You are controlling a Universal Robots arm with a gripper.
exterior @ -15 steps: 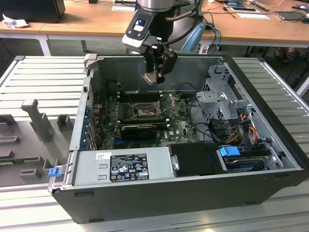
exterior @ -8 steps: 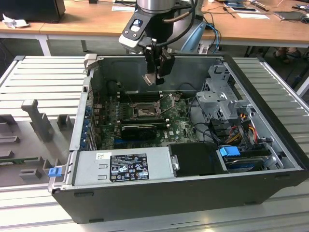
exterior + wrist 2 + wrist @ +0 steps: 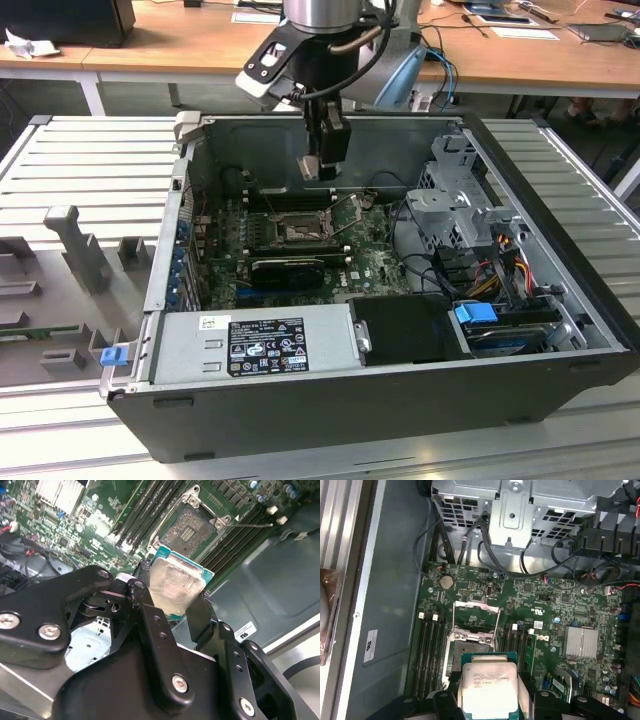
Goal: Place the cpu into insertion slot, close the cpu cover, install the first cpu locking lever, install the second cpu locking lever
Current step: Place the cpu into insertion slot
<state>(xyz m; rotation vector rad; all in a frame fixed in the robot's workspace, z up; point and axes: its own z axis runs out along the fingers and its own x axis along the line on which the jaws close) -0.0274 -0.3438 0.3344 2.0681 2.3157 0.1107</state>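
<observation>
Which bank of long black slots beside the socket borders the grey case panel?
The long black slot bank beside the grey metal case panel; the other bank faces the ribbed silver heatsink.

A ribbed grey metal table (image 3: 90, 150) lies in the foreground, with grey moulded fixtures (image 3: 75, 250) near its edge at the exterior view's left. Beyond its far edge stands a wooden desk (image 3: 180, 40) on white legs (image 3: 92, 95). Papers (image 3: 520, 32) and a dark box (image 3: 70, 20) lie on the desk, under even light.
</observation>
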